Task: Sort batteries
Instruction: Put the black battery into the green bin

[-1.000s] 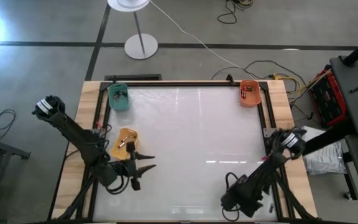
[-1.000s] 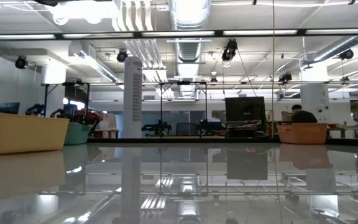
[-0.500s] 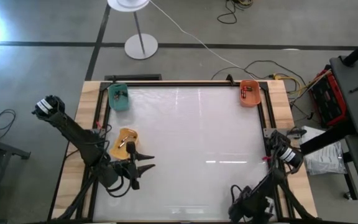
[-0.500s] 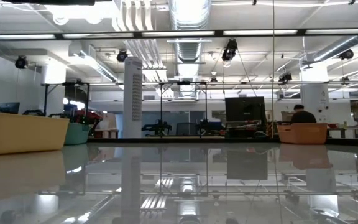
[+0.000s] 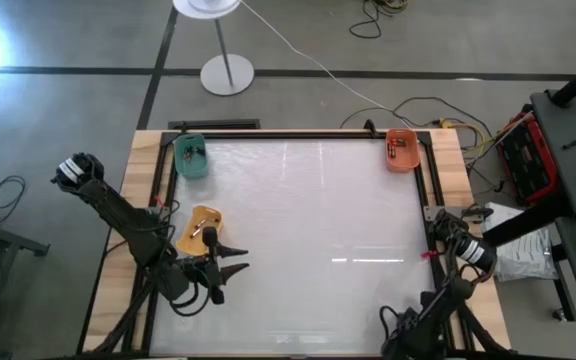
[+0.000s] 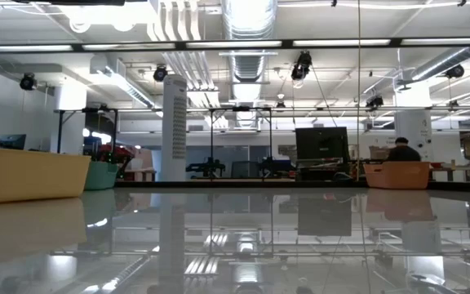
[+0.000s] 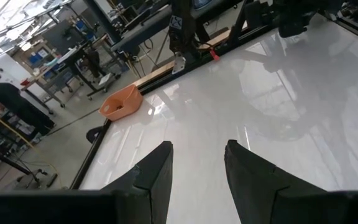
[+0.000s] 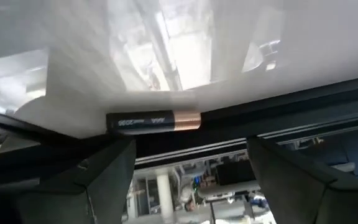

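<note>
At the table's edge, 1 black-and-copper battery [image 8: 153, 121] lies between the right claw's [image 8: 188, 163] spread fingers.

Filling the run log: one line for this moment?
left gripper: open, empty, beside yellow bin | right gripper: open, at table's near edge, over black-and-copper battery, not gripped

A battery [image 8: 153, 121] lies between the right fingers [image 8: 104, 180].

No text can be read anywhere except "AAA" on the battery. The battery [image 8: 153, 121] at the table's [image 8: 166, 37] edge carries pale lettering on its dark part, the rest too small and blurred to make out. The bins bear no legible labels.
</note>
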`<action>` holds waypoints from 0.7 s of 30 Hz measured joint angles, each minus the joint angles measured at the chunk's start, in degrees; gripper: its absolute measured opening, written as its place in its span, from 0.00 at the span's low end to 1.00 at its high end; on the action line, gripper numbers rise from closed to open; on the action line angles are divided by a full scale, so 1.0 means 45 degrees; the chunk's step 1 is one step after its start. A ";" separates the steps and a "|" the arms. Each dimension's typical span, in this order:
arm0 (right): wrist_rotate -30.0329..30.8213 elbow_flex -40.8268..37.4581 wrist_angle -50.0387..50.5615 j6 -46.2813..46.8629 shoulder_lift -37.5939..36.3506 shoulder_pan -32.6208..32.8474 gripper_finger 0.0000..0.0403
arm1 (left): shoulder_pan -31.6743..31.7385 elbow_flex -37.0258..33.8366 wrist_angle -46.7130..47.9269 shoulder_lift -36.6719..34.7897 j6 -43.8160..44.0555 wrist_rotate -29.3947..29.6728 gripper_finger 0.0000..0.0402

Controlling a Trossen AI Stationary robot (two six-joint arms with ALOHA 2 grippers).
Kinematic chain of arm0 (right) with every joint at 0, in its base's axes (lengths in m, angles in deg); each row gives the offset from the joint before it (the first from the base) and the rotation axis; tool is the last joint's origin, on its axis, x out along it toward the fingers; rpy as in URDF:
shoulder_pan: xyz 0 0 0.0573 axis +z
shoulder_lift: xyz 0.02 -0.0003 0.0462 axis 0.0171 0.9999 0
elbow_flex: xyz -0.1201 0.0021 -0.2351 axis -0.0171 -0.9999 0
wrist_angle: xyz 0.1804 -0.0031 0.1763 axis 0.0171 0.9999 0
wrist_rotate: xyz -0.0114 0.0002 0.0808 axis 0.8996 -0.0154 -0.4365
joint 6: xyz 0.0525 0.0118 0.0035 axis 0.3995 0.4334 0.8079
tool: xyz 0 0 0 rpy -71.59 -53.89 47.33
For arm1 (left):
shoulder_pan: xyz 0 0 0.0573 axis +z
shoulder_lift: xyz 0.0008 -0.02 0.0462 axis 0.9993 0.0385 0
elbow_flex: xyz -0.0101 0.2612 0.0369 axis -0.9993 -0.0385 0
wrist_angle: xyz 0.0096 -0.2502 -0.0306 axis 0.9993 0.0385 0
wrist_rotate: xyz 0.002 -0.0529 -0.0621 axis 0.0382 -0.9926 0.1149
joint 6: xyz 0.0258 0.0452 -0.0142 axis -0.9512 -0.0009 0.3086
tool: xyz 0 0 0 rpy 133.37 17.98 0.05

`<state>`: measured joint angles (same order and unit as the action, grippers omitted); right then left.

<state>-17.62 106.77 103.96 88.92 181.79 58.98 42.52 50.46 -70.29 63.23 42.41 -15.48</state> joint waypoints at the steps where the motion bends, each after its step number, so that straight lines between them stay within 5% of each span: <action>1: 0.0250 0.0020 0.0020 0.0110 -0.0046 -0.0014 0.75 | 0.0000 0.0004 -0.0004 0.0000 0.0017 0.0000 0.32; 9: 0.2575 0.0017 0.1017 0.0428 -0.0535 -0.0426 0.73 | 0.0002 0.0000 -0.0013 0.0007 0.0340 0.0000 0.32; 21: 0.3081 -0.0215 0.2414 0.0804 -0.2106 -0.1518 0.74 | 0.0000 0.0000 0.0005 0.0015 0.0437 0.0000 0.32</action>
<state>-3.76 105.81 114.82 92.54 172.31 52.15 42.52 50.46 -70.26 63.29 44.38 -15.48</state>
